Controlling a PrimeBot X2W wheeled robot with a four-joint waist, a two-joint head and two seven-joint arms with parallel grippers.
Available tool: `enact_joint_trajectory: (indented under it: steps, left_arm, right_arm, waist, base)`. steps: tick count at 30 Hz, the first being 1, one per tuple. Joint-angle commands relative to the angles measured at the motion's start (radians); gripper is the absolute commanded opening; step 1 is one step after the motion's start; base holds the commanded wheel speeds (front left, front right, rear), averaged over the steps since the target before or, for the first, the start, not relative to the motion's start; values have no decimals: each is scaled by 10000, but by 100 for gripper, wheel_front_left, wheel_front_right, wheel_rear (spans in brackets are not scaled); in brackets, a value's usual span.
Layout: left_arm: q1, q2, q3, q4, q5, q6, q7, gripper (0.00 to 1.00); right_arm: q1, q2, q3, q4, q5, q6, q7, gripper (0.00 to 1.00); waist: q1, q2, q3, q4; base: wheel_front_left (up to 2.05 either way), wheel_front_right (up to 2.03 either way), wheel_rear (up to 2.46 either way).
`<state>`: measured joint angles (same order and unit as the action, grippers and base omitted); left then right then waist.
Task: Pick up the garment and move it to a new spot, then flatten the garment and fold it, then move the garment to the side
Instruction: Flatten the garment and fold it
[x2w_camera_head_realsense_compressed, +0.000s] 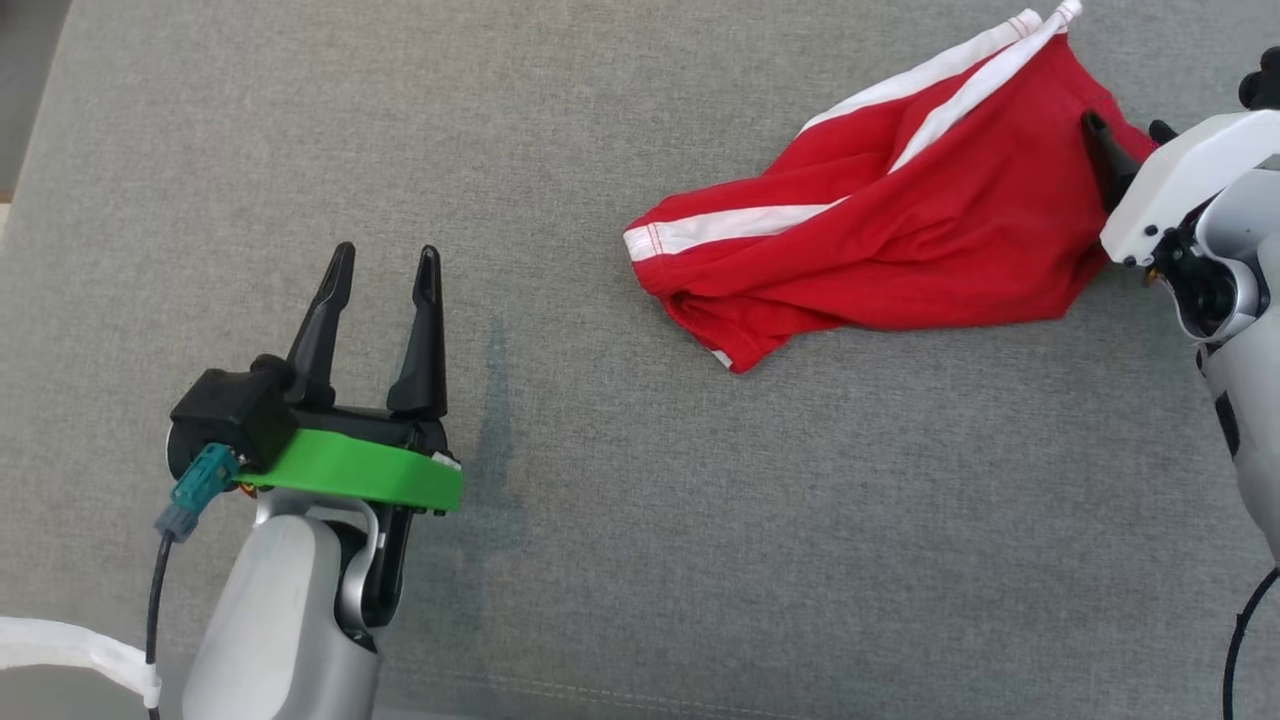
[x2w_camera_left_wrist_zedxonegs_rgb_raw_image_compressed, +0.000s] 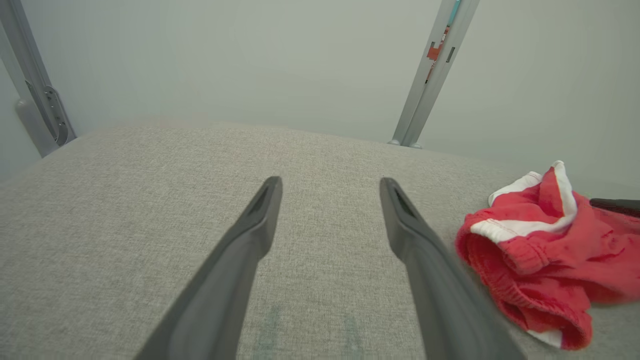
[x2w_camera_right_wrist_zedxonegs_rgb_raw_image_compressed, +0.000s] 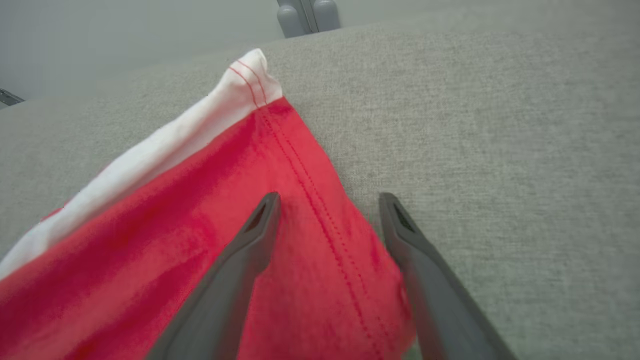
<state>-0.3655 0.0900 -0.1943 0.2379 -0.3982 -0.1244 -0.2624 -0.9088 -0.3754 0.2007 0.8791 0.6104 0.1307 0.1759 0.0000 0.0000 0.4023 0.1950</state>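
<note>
Covering the tabletop (x2w_camera_head_realsense_compressed: 700, 560) is a grey woven cloth, evenly lit, with a faint bluish mark (x2w_camera_head_realsense_compressed: 495, 430) just beside the left arm and a stitched seam (x2w_camera_head_realsense_compressed: 560, 690) along the near edge in the head view. Behind the far edge, the left wrist view shows a plain pale wall (x2w_camera_left_wrist_zedxonegs_rgb_raw_image_compressed: 250, 60) and two slanting metal frame posts, one at the left (x2w_camera_left_wrist_zedxonegs_rgb_raw_image_compressed: 35, 95) and one toward the right (x2w_camera_left_wrist_zedxonegs_rgb_raw_image_compressed: 432, 80). The right wrist view shows the foot of another grey post (x2w_camera_right_wrist_zedxonegs_rgb_raw_image_compressed: 307, 15) beyond the cloth.

The garment (x2w_camera_head_realsense_compressed: 900, 230), red shorts with white stripes and white hems, lies rumpled on the right half of the surface, one white-trimmed corner reaching toward the far edge. In the left wrist view it (x2w_camera_left_wrist_zedxonegs_rgb_raw_image_compressed: 545, 250) sits bunched to the right of that arm's fingers, well apart from them.

The left pincer (x2w_camera_head_realsense_compressed: 388, 250) hangs over bare cloth at the lower left, its two dark fingers spread and holding nothing; its own camera shows the same gap (x2w_camera_left_wrist_zedxonegs_rgb_raw_image_compressed: 330, 181). The right pincer (x2w_camera_head_realsense_compressed: 1125, 125) is at the garment's right edge with its fingers also apart (x2w_camera_right_wrist_zedxonegs_rgb_raw_image_compressed: 330, 196): one finger lies over the red fabric (x2w_camera_right_wrist_zedxonegs_rgb_raw_image_compressed: 200, 240) beside a stitched hem, the other at the hem's edge by the grey surface. It is not clamped on the cloth.
</note>
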Motion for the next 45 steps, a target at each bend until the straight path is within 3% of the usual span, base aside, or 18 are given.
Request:
enact_joint_trajectory:
  steps: [1, 8, 9, 10, 12, 20, 32, 38, 45]
  left_arm:
    - [-72, -28, 25, 11, 119, -56, -23, 100]
    - [-23, -156, -97, 27, 156, -75, -23, 100]
    - [-1, -150, -111, 26, 139, -76, -23, 100]
    - [24, -120, -136, 36, 118, -76, -23, 100]
    - [48, -46, -177, 54, 56, -77, -23, 100]
    - [-24, 73, -352, 178, -70, -72, -24, 100]
    - [213, 318, -451, 445, -210, -73, -24, 100]
    - [335, 412, -515, 578, -271, -73, -24, 100]
    - [484, 395, -610, 719, -384, -74, -24, 100]
  right_arm:
    - [-44, 108, 15, 206, -129, -3, 115, 100]
    - [374, 692, 285, 1012, -240, 2, 607, 100]
    - [460, 777, 366, 1032, -216, 5, 676, 91]
    - [548, 850, 473, 1016, -196, 19, 711, 65]
    - [680, 942, 699, 932, -171, 37, 758, 0]
    - [508, 456, 522, 911, -289, -14, -200, 0]
    - [1015, -98, -927, 1080, -812, -12, -1543, 0]
    - [1432, -504, -1795, 1004, -1664, -11, -2117, 0]
    - [1665, -115, -2364, 53, -2922, -11, -2084, 0]
  waist:
    - [0, 0, 180, 220]
    - [0, 0, 95, 356]
    - [0, 0, 90, 348]
    - [0, 0, 84, 333]
    - [0, 0, 75, 298]
    - [0, 0, -38, 124]
    - [0, 0, -666, -596]
    - [0, 0, -1098, -892]
    - [0, 0, -1558, -1053]
  base:
    - [0, 0, 0]
    - [0, 0, 0]
    - [0, 0, 0]
    - [0, 0, 0]
    - [0, 0, 0]
    - [0, 0, 0]
    - [0, 0, 0]
    - [0, 0, 0]
    - [0, 0, 0]
